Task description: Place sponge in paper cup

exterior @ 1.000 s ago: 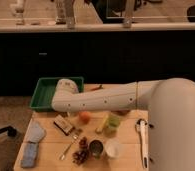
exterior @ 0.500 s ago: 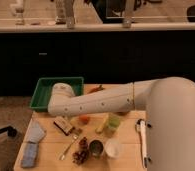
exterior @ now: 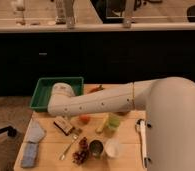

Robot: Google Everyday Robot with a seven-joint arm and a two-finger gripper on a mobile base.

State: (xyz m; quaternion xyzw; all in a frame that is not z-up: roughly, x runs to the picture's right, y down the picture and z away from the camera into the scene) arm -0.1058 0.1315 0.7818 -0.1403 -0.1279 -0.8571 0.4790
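Hand (exterior: 59, 101): at the arm's left end, low over the near edge of the green tray (exterior: 41, 95); open or closed, cannot tell.
Sponge (exterior: 31, 146): blue, flat on the surface (exterior: 51, 159) at its left edge, well apart from the hand.
Paper cup (exterior: 112, 147): white, upright near the front, just beside a metal cup (exterior: 96, 148).
Orange (exterior: 84, 118): under the arm.

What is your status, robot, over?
End effector low, left of centre, apart from sponge. Sponge at left edge. Paper cup front-centre; can and grapes between.
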